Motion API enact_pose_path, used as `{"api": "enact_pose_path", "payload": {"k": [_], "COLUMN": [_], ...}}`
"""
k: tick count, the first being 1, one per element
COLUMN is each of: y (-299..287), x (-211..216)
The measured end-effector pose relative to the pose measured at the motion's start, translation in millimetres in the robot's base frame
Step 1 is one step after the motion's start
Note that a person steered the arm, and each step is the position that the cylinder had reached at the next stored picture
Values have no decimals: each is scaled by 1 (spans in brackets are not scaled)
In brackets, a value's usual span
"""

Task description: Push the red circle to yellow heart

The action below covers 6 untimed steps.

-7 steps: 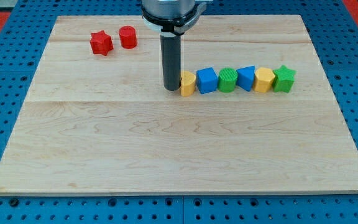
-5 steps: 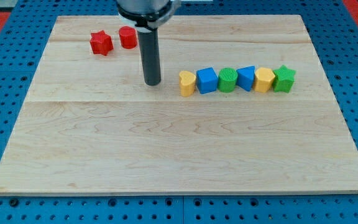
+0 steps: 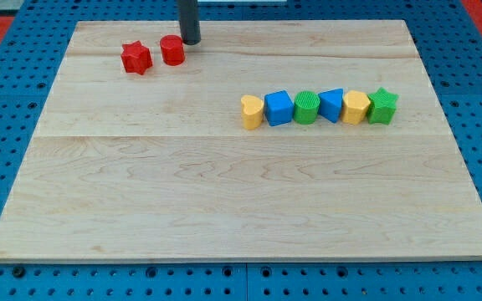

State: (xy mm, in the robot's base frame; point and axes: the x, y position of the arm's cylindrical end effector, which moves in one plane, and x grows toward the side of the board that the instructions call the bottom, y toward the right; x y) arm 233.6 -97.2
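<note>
— One view only, the camera view. Where is my tip (image 3: pixel 191 42)?

— Near the view's top, just beside the red circle (image 3: pixel 171 50), on its upper-right side. I cannot tell whether they touch; the gap, if any, is very small.

— And the red circle itself?

— On the tabletop (image 3: pixel 224 201) toward the upper left, with a red star-like block (image 3: pixel 136 58) close on its left.

— Where is the yellow heart (image 3: pixel 252 111)?

— Down and to the view's right of the circle, well apart from it. It heads a row: blue block (image 3: pixel 279 108), green round block (image 3: pixel 306 107), another blue block (image 3: pixel 331 104), yellow block (image 3: pixel 356 107), green star (image 3: pixel 382 106).

— So the push line?

— It runs from the circle toward the lower right. My tip sits on the heart's side of the circle, more above than behind. I judge it has to get round to the circle's upper-left before pushing.

— A hand?

— There is none, only the rod, so nothing spreads or pinches.
</note>
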Motion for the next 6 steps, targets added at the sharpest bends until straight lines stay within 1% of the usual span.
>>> {"api": "enact_pose_path", "payload": {"k": [2, 3, 4, 6], "y": [-44, -42, -19, 8], "x": [1, 15, 29, 66]}}
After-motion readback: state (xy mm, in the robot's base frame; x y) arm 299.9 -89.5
